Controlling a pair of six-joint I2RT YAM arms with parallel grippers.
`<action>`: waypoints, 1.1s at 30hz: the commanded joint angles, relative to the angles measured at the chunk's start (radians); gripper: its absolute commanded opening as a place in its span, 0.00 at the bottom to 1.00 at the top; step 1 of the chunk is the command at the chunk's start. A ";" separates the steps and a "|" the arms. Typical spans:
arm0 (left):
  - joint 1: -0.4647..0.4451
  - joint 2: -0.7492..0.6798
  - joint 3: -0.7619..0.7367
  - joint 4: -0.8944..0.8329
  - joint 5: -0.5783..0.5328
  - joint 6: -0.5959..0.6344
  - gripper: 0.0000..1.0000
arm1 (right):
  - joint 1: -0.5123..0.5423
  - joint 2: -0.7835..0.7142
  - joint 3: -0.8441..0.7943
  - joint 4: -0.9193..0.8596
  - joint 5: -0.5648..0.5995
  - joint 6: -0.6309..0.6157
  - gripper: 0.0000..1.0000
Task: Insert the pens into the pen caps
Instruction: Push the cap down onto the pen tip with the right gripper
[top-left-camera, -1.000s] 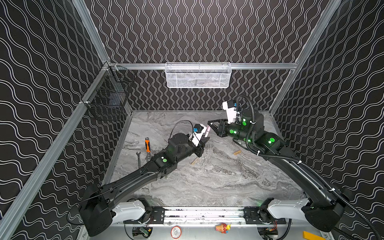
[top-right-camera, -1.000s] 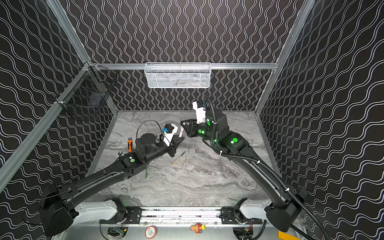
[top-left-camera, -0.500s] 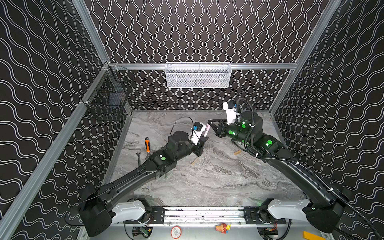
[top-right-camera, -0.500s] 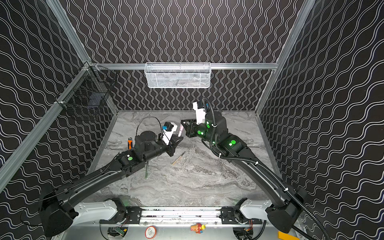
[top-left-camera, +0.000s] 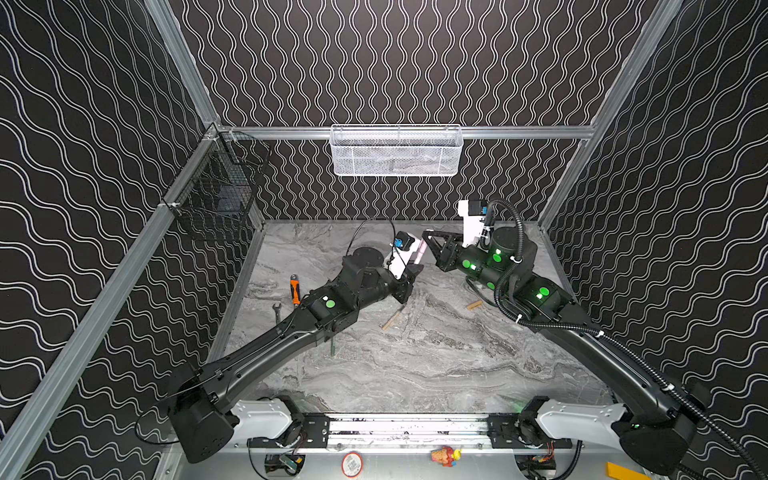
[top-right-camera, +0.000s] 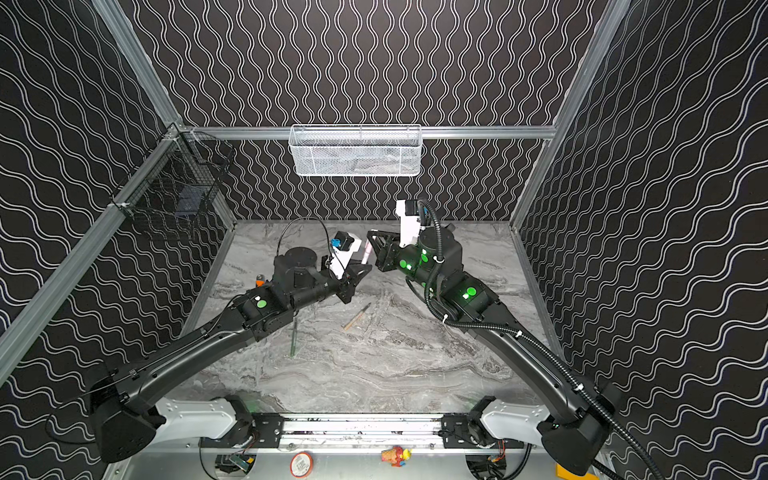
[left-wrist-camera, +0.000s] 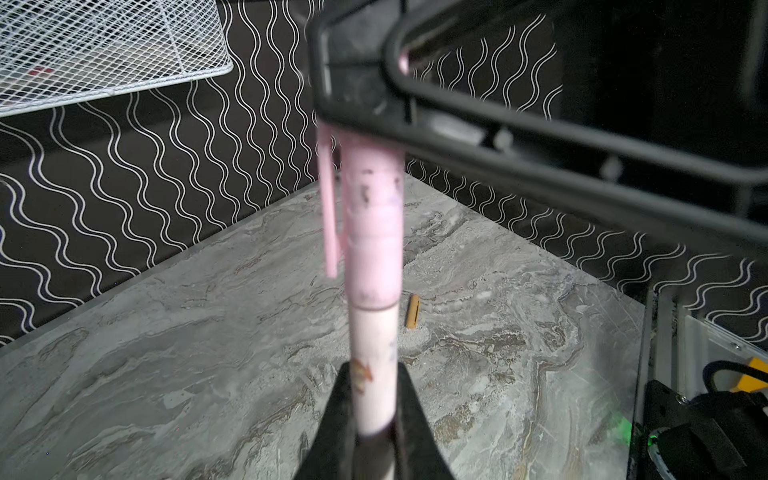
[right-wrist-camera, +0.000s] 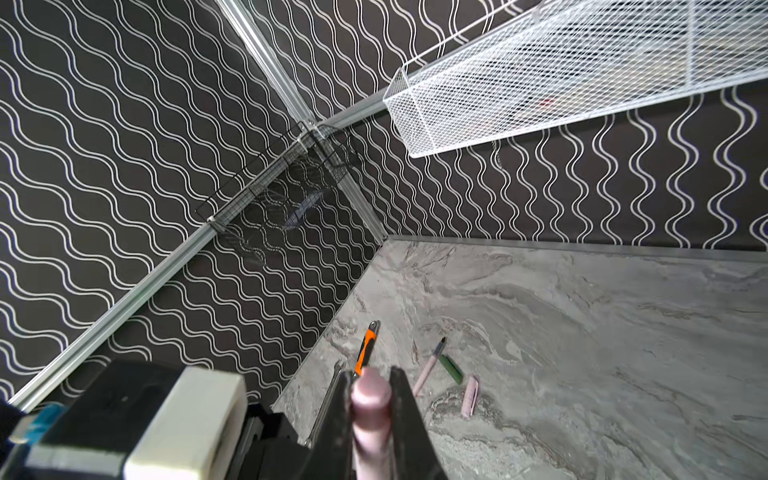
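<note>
My left gripper (left-wrist-camera: 374, 397) is shut on a pale pink pen (left-wrist-camera: 374, 361), held low on its barrel. A pale pink pen cap (left-wrist-camera: 374, 232) with its clip covers the pen's far end, and my right gripper (right-wrist-camera: 371, 395) is shut on that cap (right-wrist-camera: 371, 401). In both top views the two grippers meet over the back middle of the table, left (top-left-camera: 415, 269) and right (top-left-camera: 427, 240), with the pink pen (top-right-camera: 366, 252) between them. On the table lie a tan pen (top-left-camera: 392, 320), a tan cap (top-left-camera: 474, 305), a green pen (top-right-camera: 294, 337), another pink pen (right-wrist-camera: 426, 374), a green cap (right-wrist-camera: 451, 369) and a pink cap (right-wrist-camera: 469, 395).
An orange-handled tool (top-left-camera: 294, 289) and a small wrench (top-left-camera: 277, 311) lie near the left wall. A white mesh basket (top-left-camera: 397, 151) hangs on the back rail. A black wire basket (top-left-camera: 220, 199) hangs on the left rail. Patterned walls close in three sides.
The right gripper has stayed close to the left gripper, and the left gripper has risen a little. The pink cap now sits over the end of the pink pen.
</note>
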 joint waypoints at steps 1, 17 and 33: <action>0.008 0.014 0.063 0.358 0.041 0.039 0.00 | 0.017 0.009 -0.040 -0.211 -0.143 0.039 0.04; 0.051 -0.001 -0.025 0.358 0.203 0.002 0.00 | 0.030 -0.015 0.020 -0.202 -0.111 0.056 0.21; 0.063 -0.096 -0.252 0.486 0.269 -0.164 0.00 | 0.030 -0.118 0.094 -0.317 -0.012 -0.065 0.43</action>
